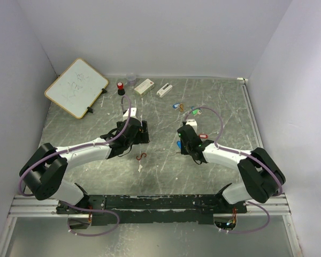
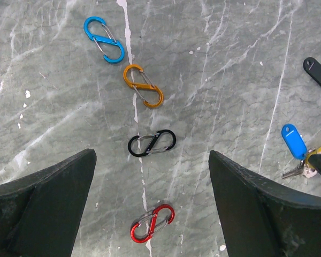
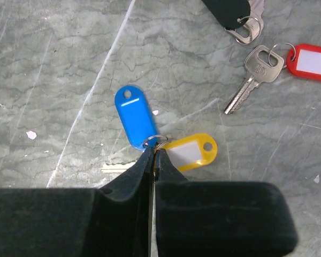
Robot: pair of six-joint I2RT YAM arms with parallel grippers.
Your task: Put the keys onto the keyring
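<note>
In the right wrist view my right gripper (image 3: 155, 151) is shut, its tips pinching the small split rings where a blue-tagged key (image 3: 135, 116) and a yellow-tagged key (image 3: 192, 152) meet; a key blade pokes out to the left of the fingers. A silver key with a red tag (image 3: 313, 61) and a black tag (image 3: 227, 9) lie farther off. My left gripper (image 2: 151, 155) is wide open above the table, holding nothing. Under it lie a black S-clip (image 2: 152, 143) and a red S-clip (image 2: 152, 223). A separate keyring is at the right edge of the left wrist view.
A blue S-clip (image 2: 104, 40) and an orange S-clip (image 2: 143, 85) lie beyond the left fingers. More tagged keys (image 1: 192, 112) sit mid-table. At the back stand a whiteboard (image 1: 76, 87), a red-capped bottle (image 1: 120, 88), a clear cup (image 1: 131, 79) and two white boxes (image 1: 144, 85).
</note>
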